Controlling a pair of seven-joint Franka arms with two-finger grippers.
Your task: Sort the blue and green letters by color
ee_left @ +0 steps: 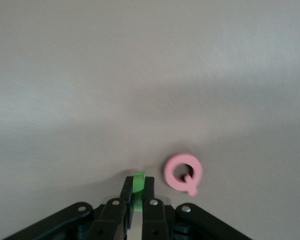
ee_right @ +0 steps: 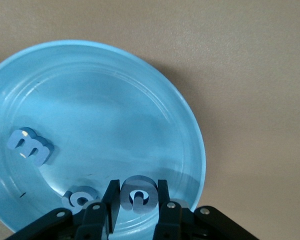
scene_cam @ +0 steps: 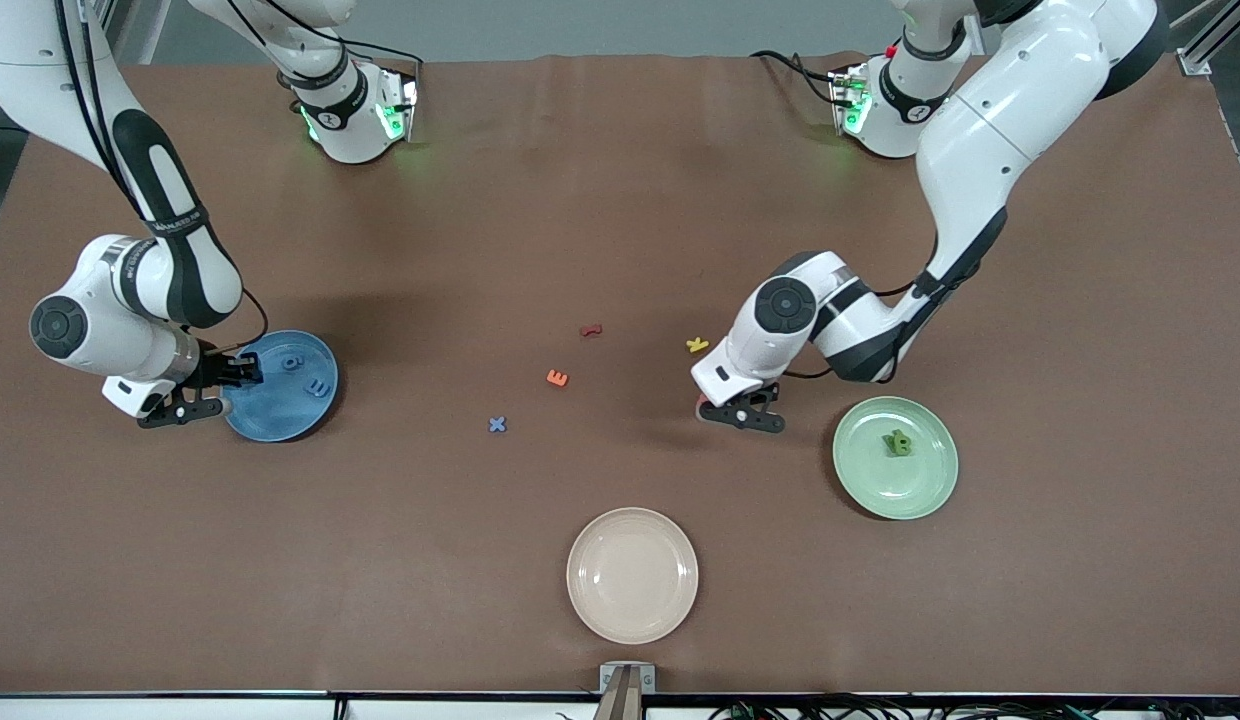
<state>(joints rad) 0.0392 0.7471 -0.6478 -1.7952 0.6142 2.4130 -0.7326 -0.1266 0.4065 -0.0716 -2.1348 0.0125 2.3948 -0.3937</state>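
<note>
Left claw (ee_left: 137,207) clamping green letter (ee_left: 138,182) on brown table (scene_cam: 620,200)

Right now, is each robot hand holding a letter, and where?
Left tool: green letter, pinched on its flat sides. Right tool: blue letter, by its outer edges, over the blue plate.

blue plate (scene_cam: 280,405), green plate (scene_cam: 925,485), pink Q (ee_left: 183,173)

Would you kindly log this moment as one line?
left gripper: shut on green letter, beside pink Q | right gripper: holding blue letter over blue plate | blue X: unsorted
</note>
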